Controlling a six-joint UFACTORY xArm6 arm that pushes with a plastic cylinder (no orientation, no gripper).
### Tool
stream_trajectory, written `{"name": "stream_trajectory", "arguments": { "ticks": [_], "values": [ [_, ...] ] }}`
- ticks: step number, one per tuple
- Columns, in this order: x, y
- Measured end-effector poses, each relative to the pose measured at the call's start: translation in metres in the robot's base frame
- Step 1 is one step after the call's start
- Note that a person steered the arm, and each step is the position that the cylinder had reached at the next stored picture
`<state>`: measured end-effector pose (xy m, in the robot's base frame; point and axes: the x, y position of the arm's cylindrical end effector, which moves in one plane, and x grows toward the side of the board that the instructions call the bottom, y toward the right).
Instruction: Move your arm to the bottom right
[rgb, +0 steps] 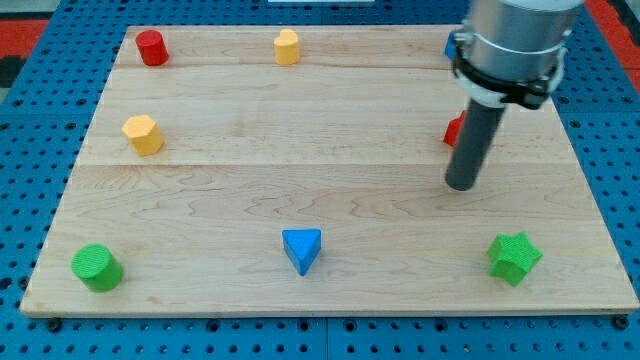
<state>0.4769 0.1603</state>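
My tip (461, 185) rests on the wooden board (330, 280) at the view's right, a little above the middle height. A red block (454, 131) sits just above the tip, mostly hidden behind the rod. A green star block (514, 258) lies below and to the right of the tip, near the bottom right corner. A blue triangular block (302, 249) lies at the bottom centre, well left of the tip.
A green cylinder (96, 267) sits at the bottom left. A yellow hexagonal block (143, 134) is at the left, a red cylinder (151, 47) at the top left, a yellow block (287, 47) at the top centre. A blue block's edge (450, 46) shows beside the arm.
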Motion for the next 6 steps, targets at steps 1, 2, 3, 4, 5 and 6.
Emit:
{"name": "stream_trajectory", "arguments": {
  "ticks": [1,2,3,4,5,6],
  "values": [
    [0.019,0.000],
    [0.024,-0.048],
    [0.026,-0.053],
    [0.020,0.006],
    [0.020,0.049],
    [0.020,0.067]
  ]
}}
